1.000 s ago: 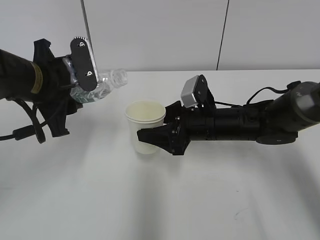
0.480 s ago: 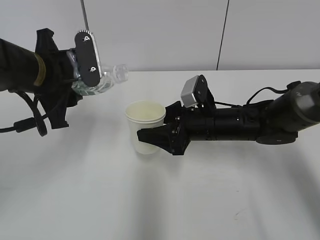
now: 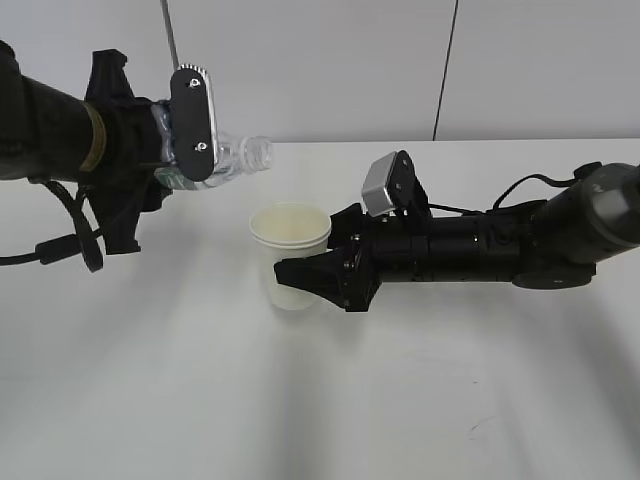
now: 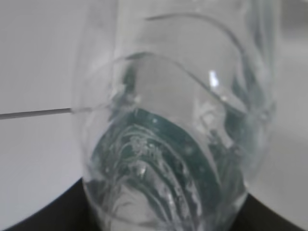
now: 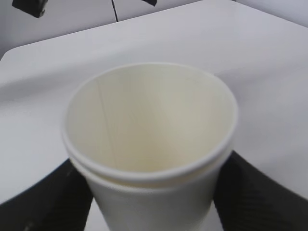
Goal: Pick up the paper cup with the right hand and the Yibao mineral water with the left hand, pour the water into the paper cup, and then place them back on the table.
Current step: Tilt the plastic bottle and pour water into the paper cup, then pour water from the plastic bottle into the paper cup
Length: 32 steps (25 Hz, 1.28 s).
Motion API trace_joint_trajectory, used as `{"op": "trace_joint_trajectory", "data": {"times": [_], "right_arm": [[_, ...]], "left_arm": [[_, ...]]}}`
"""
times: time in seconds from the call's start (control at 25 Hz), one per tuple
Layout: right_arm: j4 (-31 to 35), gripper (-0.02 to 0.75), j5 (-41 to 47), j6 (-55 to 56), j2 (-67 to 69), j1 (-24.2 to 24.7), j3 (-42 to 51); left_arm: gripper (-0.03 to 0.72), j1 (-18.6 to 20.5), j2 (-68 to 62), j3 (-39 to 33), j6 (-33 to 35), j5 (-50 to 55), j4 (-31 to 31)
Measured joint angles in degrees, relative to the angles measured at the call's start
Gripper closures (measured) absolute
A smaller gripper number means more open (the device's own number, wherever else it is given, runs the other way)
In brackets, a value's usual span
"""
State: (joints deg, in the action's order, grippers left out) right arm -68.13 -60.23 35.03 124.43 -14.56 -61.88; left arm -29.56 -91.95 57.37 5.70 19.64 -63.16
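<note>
My left gripper (image 3: 178, 150) is shut on the Yibao mineral water bottle (image 3: 228, 160), held on its side above the table, its open mouth pointing right and just up-left of the cup. The bottle fills the left wrist view (image 4: 178, 144), green label and clear water showing through. My right gripper (image 3: 300, 272) is shut on the cream paper cup (image 3: 290, 250), upright at the centre. In the right wrist view the cup (image 5: 149, 144) sits between the black fingers (image 5: 57, 197); its inside looks dry. I cannot tell if the cup rests on the table (image 3: 320, 400).
The white table runs to a pale wall behind. A thin dark cable hangs down the wall at the right (image 3: 445, 70) and a grey rod at the left (image 3: 167, 30). The right arm's cable arcs over the top of the arm at far right (image 3: 540, 182).
My left gripper has moved right and slightly up with the bottle, bringing its mouth closer to the cup. The right arm and cup have not moved.
</note>
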Motion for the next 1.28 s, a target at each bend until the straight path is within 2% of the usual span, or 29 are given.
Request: {"op": "trace_joint_trajectory", "data": {"times": [0.52, 1.28], "right_arm": [[-1.5, 0.188, 0.1, 0.4, 0.0, 0.0, 0.0], [-1.9, 0.188, 0.1, 1.3, 0.0, 0.0, 0.0]], "left_arm": [[0.328, 0.0, -0.7, 0.0, 0.0, 1.2, -5.4], [0.328, 0.0, -1.6, 0.0, 0.1, 1.6, -10.3]]}}
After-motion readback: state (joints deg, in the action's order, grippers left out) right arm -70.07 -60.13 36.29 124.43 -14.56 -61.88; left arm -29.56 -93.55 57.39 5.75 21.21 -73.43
